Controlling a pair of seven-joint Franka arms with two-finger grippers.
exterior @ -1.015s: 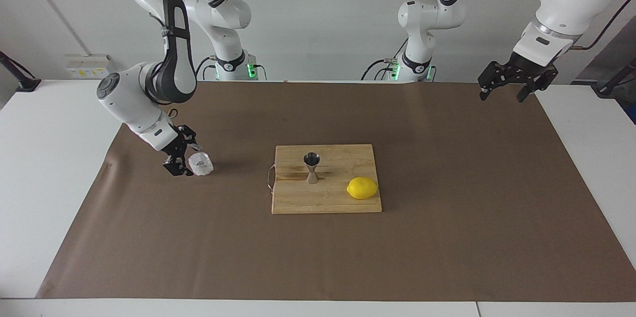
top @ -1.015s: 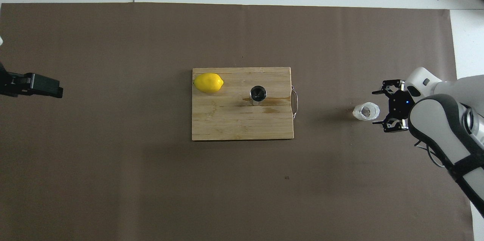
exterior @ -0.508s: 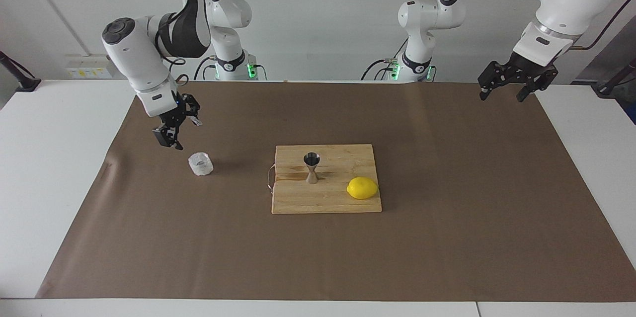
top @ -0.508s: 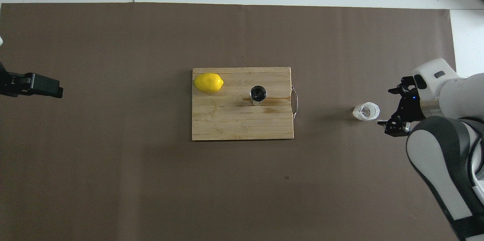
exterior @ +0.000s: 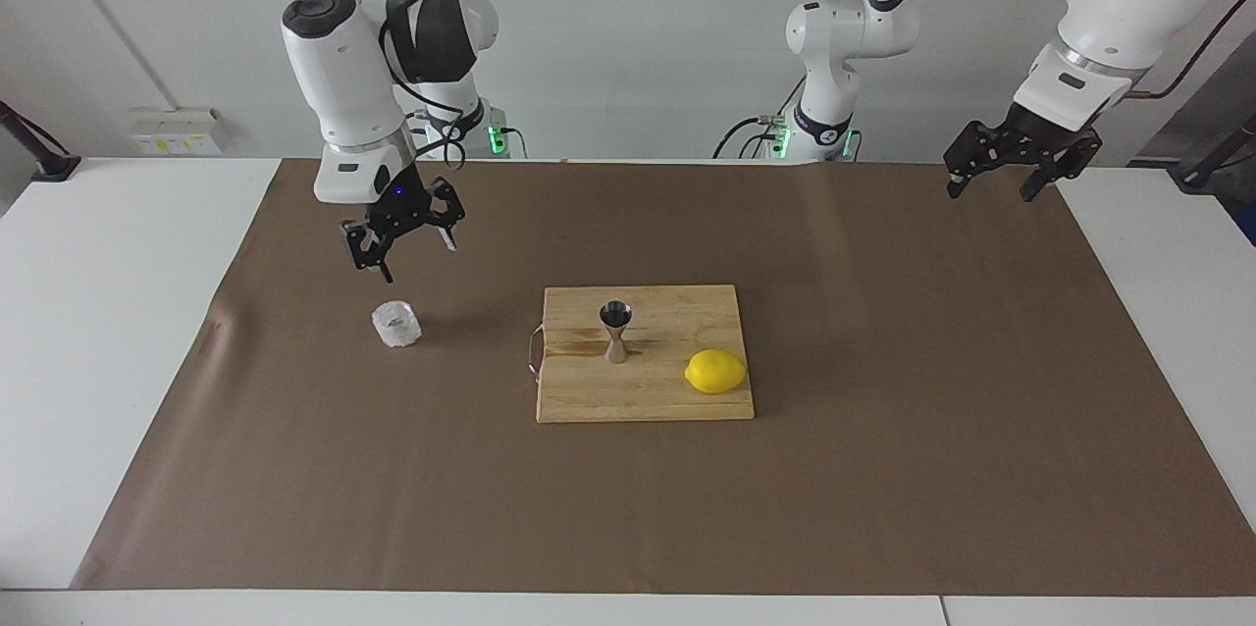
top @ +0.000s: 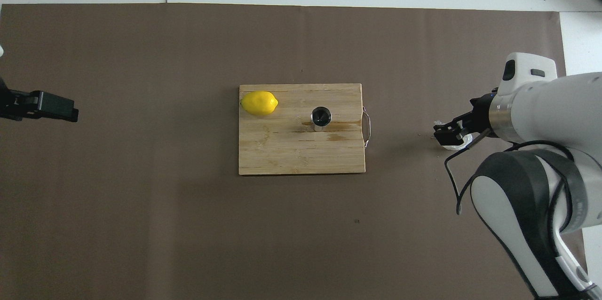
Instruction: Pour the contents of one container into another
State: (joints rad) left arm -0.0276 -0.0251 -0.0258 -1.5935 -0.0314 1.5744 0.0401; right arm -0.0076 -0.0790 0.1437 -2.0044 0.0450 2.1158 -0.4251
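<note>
The glass tumbler (exterior: 396, 324) stands upright on the brown mat, well apart from the steel jigger (exterior: 616, 332) on the cutting board (exterior: 687, 395). In the facing view it sits at six o'clock from the right gripper (exterior: 402, 238), which hangs over it, jaws spread and empty. The left gripper (exterior: 1020, 160) waits, open (far off). Overhead, the gripper hides most of the tumbler.

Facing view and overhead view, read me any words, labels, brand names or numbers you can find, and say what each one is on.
No text can be read in either view.
The white wall box carries yellow stickers, too small to read.
The tumbler, jigger, lemon and cutting board show no markings.
</note>
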